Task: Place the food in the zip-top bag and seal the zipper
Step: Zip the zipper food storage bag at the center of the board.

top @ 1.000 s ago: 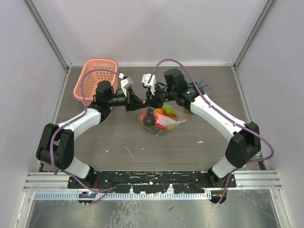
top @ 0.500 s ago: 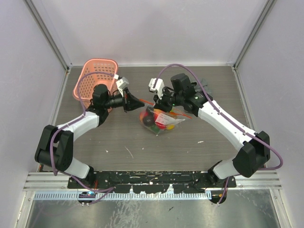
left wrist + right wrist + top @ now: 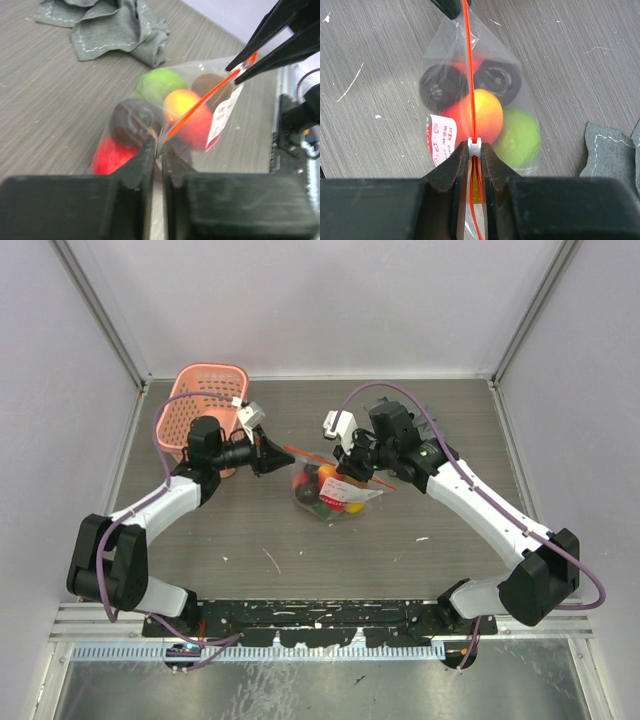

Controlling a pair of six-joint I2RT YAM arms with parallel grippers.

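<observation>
The zip-top bag lies mid-table, lifted at its mouth, with the food inside: a green piece, a yellow-orange one, two dark ones and a red one. The red-orange zipper is stretched taut between the two grippers. My left gripper is starting to open at the bag's left mouth corner, also seen from above. My right gripper is shut on the white slider tab, farther right along the strip. The bag also shows in the left wrist view.
The pink lattice basket stands at the back left, behind the left arm. A grey cloth lies crumpled beyond the bag, at the back right of the table; its edge shows in the right wrist view.
The left gripper has drawn the bag corner to the left. The right gripper has moved right along the zipper, so the two grippers stand farther apart and the strip is taut.
</observation>
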